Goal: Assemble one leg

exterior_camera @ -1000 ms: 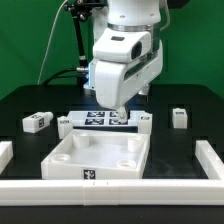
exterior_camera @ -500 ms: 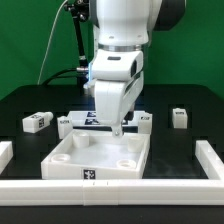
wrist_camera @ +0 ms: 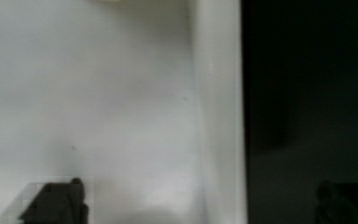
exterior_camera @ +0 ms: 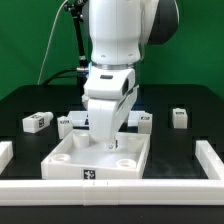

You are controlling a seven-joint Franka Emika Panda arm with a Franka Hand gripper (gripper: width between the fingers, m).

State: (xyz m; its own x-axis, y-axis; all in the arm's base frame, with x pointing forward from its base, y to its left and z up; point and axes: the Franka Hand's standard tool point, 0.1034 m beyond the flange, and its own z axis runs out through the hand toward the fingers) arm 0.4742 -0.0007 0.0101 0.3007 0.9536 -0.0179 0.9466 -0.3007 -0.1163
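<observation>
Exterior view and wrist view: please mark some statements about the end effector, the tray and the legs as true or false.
1. The end effector is over the white tray. True.
2. The leg at the exterior view's far right lies on the black table. True.
3. That leg touches the tray. False: it lies apart from it.
4. The end effector holds a leg. False: in the wrist view its fingers stand apart with nothing between them.
</observation>
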